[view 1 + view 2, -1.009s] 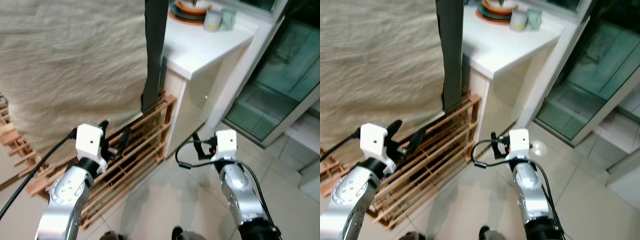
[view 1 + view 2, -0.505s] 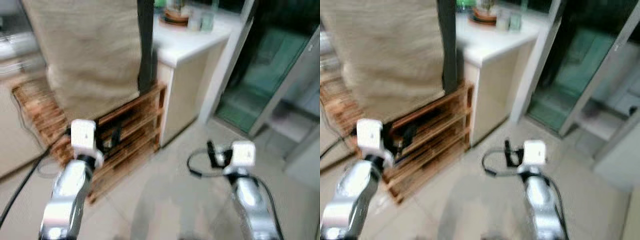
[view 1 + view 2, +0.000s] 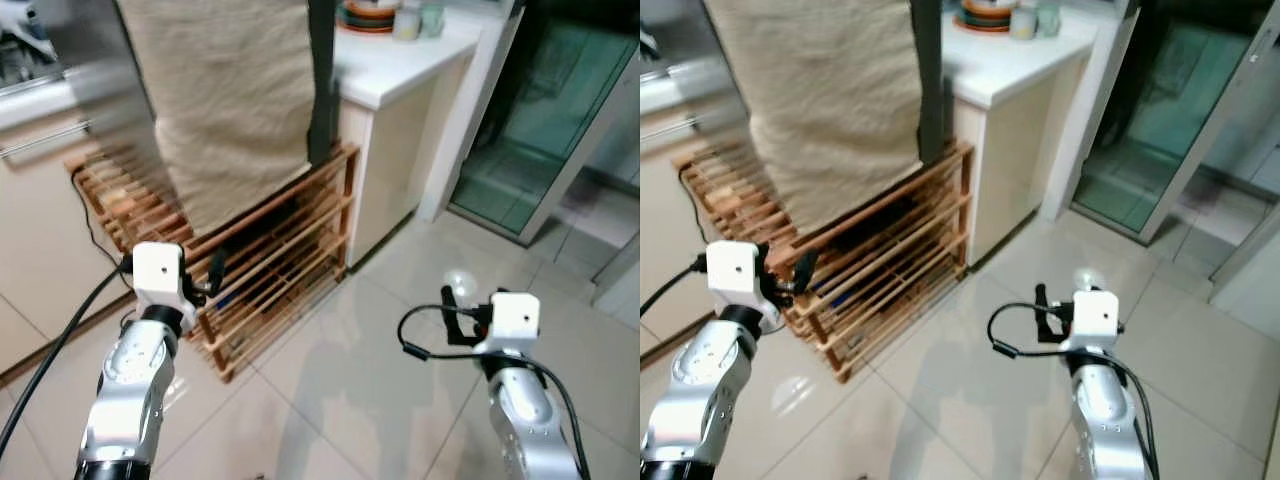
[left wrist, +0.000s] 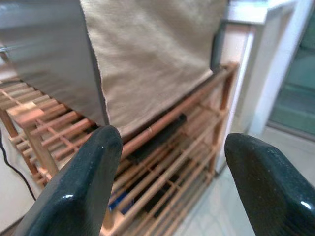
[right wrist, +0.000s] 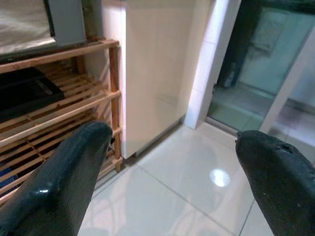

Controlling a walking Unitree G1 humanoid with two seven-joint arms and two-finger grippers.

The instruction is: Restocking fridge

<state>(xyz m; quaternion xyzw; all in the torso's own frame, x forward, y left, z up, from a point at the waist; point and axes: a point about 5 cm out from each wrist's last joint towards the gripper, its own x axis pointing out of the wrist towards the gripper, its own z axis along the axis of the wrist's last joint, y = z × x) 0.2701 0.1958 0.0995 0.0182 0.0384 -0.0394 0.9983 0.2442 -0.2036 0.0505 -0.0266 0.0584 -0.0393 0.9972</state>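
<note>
Left gripper: black fingers spread wide, nothing between them, held low at the near left and pointed at the slatted wooden rack.
Right gripper: fingers wide apart too, empty, held over the glossy pale floor tiles at the near right.
Wooden rack: stands on the floor left of centre, dark flat items on its shelves; too dim to say what they are.
Beige woven cloth: hangs down over the rack's top from above, beside a dark upright panel.
White counter: far, right of the cloth, carrying a stack of plates and a small cup.
Glass door: far right, greenish panes in a white frame.
Fridge: I cannot tell where it is from here.
Writing: no brand, label or lettering I can read anywhere.
</note>
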